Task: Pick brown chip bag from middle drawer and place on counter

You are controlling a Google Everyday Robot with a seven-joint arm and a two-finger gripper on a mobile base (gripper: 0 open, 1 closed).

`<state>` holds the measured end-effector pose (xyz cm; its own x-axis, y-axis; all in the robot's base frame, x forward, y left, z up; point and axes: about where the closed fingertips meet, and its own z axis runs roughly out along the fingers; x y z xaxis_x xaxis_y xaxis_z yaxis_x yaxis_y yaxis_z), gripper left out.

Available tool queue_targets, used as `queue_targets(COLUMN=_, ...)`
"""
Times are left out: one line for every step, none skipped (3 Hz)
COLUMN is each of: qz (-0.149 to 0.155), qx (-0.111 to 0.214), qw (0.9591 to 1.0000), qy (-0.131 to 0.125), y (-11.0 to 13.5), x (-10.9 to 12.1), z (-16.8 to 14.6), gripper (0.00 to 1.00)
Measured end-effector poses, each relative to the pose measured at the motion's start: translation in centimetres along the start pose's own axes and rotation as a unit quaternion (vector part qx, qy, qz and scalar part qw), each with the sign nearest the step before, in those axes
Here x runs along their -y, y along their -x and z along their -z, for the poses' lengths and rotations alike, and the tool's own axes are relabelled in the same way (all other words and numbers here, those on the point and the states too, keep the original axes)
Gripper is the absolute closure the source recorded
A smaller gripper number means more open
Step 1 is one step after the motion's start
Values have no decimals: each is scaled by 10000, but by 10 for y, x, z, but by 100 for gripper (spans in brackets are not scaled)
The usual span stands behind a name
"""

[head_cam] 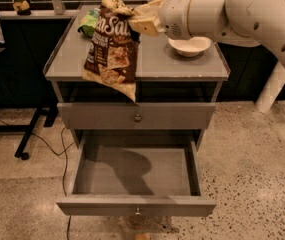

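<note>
My gripper (138,20) is shut on the upper part of the brown chip bag (111,51) and holds it up above the left half of the counter (182,66). The bag hangs upright, and in this view its lower cream end reaches down past the counter's worn front edge. The middle drawer (137,176) stands pulled out wide below, with nothing in it, its grey front and small knob (138,212) toward me. The white arm reaches in from the upper right.
A white bowl (189,46) sits on the counter's right side under the arm. A green snack bag (88,23) lies at the counter's back left, partly behind the brown bag. A closed drawer front (138,117) is above the open one. Speckled floor surrounds the cabinet.
</note>
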<state>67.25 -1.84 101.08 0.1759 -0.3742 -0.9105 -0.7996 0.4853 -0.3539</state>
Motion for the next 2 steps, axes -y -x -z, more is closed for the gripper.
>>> queue_targets(qz=6, qx=55, qw=9999, qy=-118, y=-6, x=21, z=-10, gripper=100)
queue_targets(qz=47, qx=69, qw=9997, qy=-241, y=-9, x=49, z=-20, gripper=100)
